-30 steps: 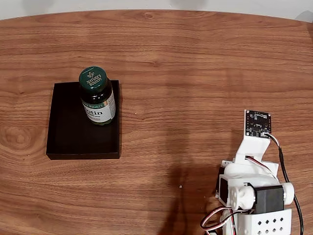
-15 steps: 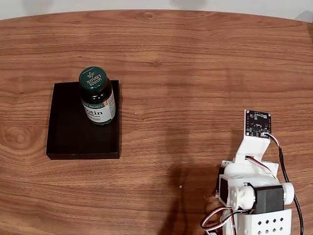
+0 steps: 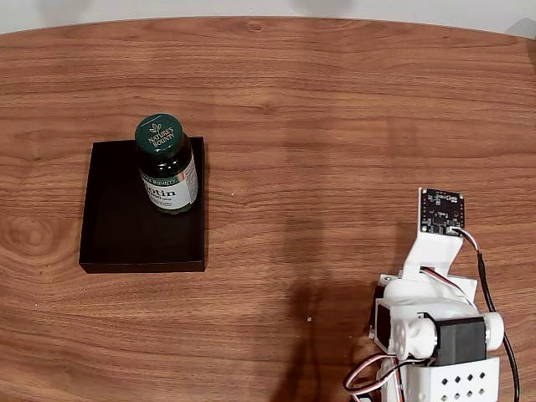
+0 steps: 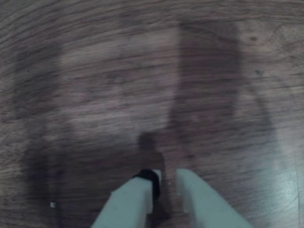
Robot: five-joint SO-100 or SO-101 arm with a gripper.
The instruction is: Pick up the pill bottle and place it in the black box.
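In the fixed view the pill bottle, dark green with a green cap and a white and yellow label, stands upright inside the black box, in its far right corner. The folded white arm rests at the bottom right, far from the box. In the wrist view my gripper points down at bare wood. Its two white fingers lie close together with nothing between them.
The wooden table spreads wide between the arm and the box. A small circuit board sits on top of the arm. The table's far edge runs along the top of the fixed view.
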